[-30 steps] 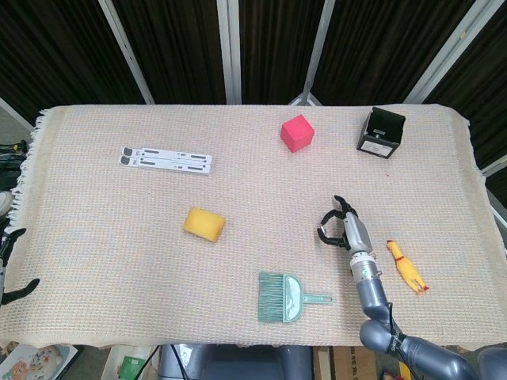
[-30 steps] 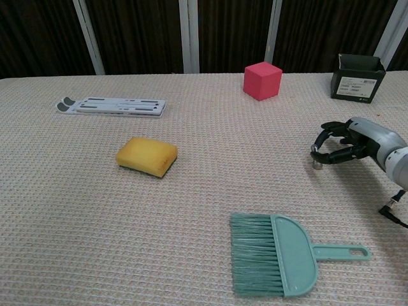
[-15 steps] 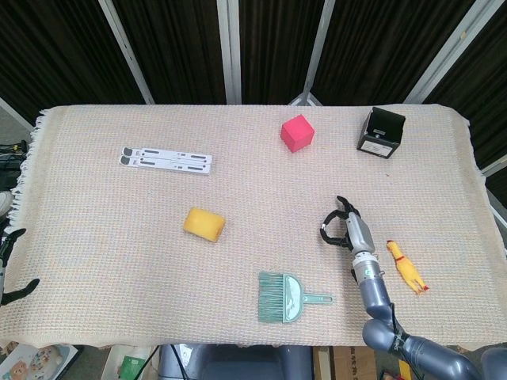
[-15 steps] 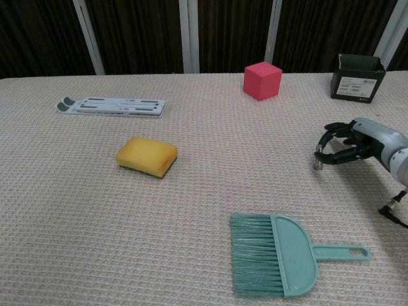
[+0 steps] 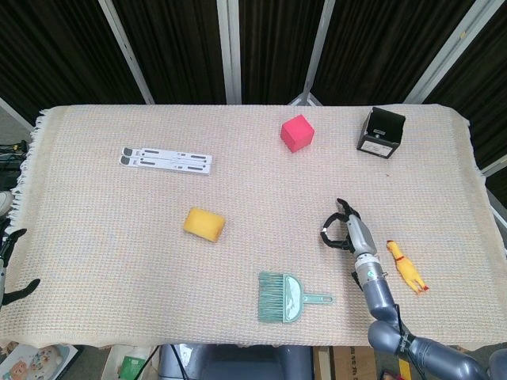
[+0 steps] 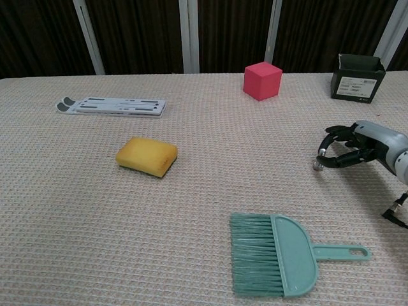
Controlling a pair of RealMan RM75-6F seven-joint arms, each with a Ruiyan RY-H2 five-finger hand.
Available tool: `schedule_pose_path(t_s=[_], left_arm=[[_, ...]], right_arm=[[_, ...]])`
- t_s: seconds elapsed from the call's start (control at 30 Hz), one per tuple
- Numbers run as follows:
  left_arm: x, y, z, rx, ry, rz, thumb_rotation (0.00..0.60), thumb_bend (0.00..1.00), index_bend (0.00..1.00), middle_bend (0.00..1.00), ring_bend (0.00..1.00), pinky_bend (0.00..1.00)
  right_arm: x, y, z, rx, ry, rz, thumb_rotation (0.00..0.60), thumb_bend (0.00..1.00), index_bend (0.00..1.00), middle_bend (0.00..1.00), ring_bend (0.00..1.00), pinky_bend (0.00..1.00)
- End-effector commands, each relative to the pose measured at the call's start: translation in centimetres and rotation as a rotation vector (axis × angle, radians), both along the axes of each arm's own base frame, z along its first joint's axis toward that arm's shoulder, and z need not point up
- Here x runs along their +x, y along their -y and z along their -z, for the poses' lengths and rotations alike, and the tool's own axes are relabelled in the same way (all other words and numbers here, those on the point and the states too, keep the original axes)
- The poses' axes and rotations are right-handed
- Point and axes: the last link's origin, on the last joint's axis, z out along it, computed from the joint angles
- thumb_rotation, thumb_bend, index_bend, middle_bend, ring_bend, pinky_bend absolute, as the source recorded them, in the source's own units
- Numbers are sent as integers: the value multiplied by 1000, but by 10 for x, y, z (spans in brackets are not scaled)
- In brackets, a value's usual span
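My right hand [image 5: 346,229] hovers low over the woven cloth at the right, fingers curled in with nothing in them; in the chest view the same right hand [image 6: 349,147] shows a fingertip close to the cloth. A yellow rubber chicken toy [image 5: 406,267] lies just to its right. A teal hand brush [image 5: 285,296] lies to the hand's left and nearer my body, and the chest view shows that brush [image 6: 274,254] with its handle pointing right. Only dark, spread fingers of my left hand [image 5: 9,267] show, off the table's left edge, holding nothing.
A yellow sponge [image 5: 204,223] sits left of centre. A flat white folding stand [image 5: 166,160] lies at the back left. A red cube [image 5: 297,132] and a black open box [image 5: 381,132] stand at the back right. The beige cloth [image 5: 119,253] covers the whole table.
My right hand has drifted slightly right and back toward my body, still curled. Nothing else has moved.
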Motion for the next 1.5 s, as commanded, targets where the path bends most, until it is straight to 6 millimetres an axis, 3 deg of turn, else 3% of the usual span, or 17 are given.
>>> schedule_pose_path(t_s=[0.03, 1.5], left_arm=[[0, 0, 0, 0, 0, -1, 600, 238, 174, 0, 0, 0], [0, 1, -1, 4, 2, 2, 600, 238, 175, 0, 0, 0]], right_arm=[[0, 1, 0, 7, -3, -4, 600, 320, 529, 57, 0, 0], [2, 9, -11, 15, -39, -8, 600, 310, 505, 51, 0, 0]])
